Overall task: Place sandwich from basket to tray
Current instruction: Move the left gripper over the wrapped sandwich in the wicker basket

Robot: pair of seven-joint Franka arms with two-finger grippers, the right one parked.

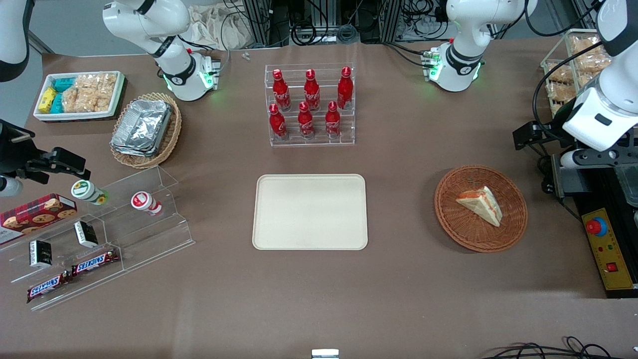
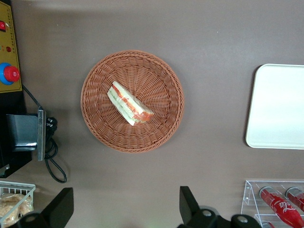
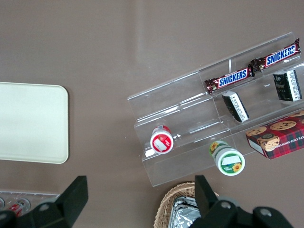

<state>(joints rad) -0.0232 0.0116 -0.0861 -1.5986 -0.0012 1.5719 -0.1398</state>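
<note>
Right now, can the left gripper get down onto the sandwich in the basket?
Probably yes: the gripper is open and high above the table; the sandwich lies alone and uncovered in the basket.

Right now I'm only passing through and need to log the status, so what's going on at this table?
The working arm is set to move the sandwich from the round wicker basket to the cream tray, and nothing has been picked up yet. The sandwich lies in the basket, untouched. The gripper hangs open above the table beside the basket, holding nothing. The tray sits bare mid-table, nearer the front camera than a rack of red bottles.
</note>
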